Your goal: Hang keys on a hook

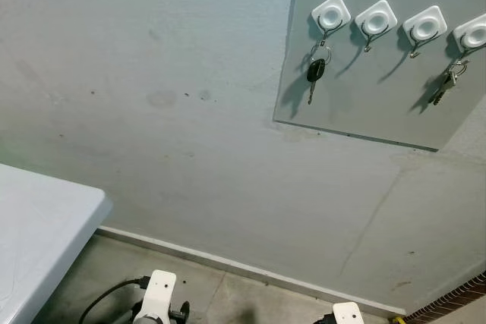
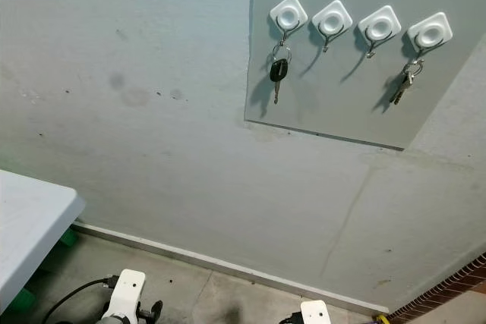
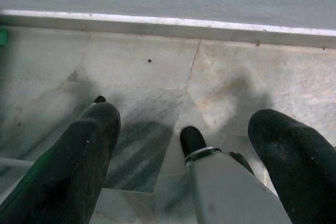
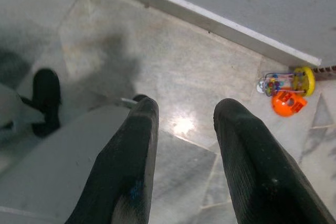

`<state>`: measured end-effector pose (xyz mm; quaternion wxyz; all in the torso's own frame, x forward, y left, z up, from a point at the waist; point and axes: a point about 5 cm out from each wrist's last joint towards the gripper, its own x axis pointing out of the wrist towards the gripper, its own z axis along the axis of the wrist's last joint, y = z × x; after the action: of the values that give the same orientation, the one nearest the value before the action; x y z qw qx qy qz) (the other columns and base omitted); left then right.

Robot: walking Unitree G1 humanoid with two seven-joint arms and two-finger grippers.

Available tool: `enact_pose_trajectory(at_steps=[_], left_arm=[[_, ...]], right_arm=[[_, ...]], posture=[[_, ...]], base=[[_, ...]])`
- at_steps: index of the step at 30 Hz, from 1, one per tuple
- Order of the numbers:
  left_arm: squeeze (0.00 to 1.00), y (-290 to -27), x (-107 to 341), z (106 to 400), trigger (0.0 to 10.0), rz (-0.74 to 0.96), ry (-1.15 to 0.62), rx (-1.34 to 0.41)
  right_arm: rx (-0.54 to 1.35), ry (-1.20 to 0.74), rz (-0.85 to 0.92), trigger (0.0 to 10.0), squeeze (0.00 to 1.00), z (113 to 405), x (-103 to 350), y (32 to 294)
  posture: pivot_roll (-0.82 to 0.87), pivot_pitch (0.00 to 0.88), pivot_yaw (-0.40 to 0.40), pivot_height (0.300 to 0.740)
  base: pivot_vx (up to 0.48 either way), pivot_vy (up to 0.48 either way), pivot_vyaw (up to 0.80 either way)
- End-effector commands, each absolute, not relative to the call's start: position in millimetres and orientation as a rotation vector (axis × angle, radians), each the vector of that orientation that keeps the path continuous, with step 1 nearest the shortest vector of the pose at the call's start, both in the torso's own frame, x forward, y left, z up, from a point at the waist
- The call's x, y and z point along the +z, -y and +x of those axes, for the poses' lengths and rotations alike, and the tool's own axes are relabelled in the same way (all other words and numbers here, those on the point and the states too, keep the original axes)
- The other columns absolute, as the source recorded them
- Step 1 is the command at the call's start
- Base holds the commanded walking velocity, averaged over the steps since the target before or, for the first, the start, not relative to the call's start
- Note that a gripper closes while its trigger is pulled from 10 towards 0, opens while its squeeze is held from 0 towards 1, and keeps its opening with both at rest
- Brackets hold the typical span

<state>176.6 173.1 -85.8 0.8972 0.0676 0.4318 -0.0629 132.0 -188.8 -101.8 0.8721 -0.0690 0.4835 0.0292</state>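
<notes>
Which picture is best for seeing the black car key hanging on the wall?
The right eye view shows the black key best: it hangs from the first white hook, closer to the middle of the picture. The left eye view shows the same key nearer its upper right. Both wrist views face the floor.

Home entryway; key hooks (image 1: 402,23); toy (image 4: 286,92)

We have long, matte black, rounded fingers (image 3: 84,166), scuffed and dusty, white arm housings (image 1: 158,294) and a black cable (image 1: 106,297).
</notes>
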Motion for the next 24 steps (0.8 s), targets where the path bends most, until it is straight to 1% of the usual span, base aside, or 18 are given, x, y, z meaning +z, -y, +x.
enact_pose_trajectory(at_steps=[1,3,5,8,24], left_arm=[[0.00,-176.4,-86.3,174.6,10.0,0.151,-0.899,-0.130],[0.00,-176.5,-86.4,174.5,10.0,0.153,-0.900,-0.132],[0.00,-177.5,-86.3,174.3,10.0,0.183,-0.899,-0.154],[0.00,-180.4,-85.5,175.4,10.0,0.183,-0.897,-0.145],[0.00,-179.1,-85.7,175.4,10.0,0.187,-0.899,-0.148]], right_arm=[[0.079,-1.020,-0.167,10.0,0.00,130.5,-102.5,188.9],[0.079,-1.020,-0.163,10.0,0.00,130.4,-102.5,188.8],[0.073,-1.018,-0.164,10.0,0.00,130.9,-102.2,189.7],[0.100,-1.013,-0.186,10.0,0.00,132.1,-101.7,189.3],[0.098,-1.021,-0.193,10.0,0.00,130.5,-102.1,191.5]], posture=[[-0.04,0.000,0.007,0.740],[-0.04,0.000,0.007,0.740],[-0.03,0.000,-0.001,0.740],[-0.03,0.000,-0.005,0.740],[-0.03,0.000,-0.006,0.740]], base=[[0.000,0.000,0.43],[0.000,0.000,0.43],[0.000,0.000,0.80],[0.000,0.000,0.80],[0.000,0.000,0.80]])
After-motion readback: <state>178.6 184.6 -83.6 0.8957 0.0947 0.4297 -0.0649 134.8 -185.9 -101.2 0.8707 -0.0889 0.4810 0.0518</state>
